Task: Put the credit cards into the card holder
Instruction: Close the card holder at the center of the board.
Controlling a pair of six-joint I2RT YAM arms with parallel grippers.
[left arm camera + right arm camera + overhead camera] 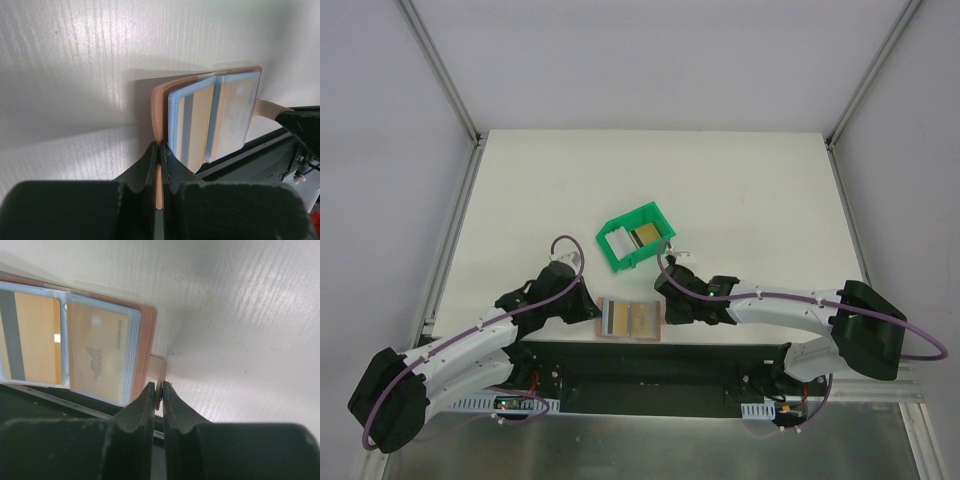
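We find the card holder (631, 319) held open between the two claws, just above the near edge of the white counter (740, 190), its clear inner pockets facing up. The left claw (160, 150) is at the holder's left edge, its jaws pressed together on the tan leather cover, with the edge clamped between the two black fingers. The right claw (159, 390) is at the holder's right side, its jaws narrowed to a slit and pinching the snap tab (159, 371) that sticks out from the cover. Inside the holder, the right wrist view shows a gold card (97, 352) behind the pocket nearest the tab, and a second gold card with a grey stripe (35, 337) in the pocket to the far side of the fold. Beyond the holder, farther from the arm bases, a green bin (628, 263) stands at an angle on the counter, well apart from the holder. In it we see a white-grey card (617, 243) and, just beside it, a gold-olive card (644, 236). Neither claw touches the bin.
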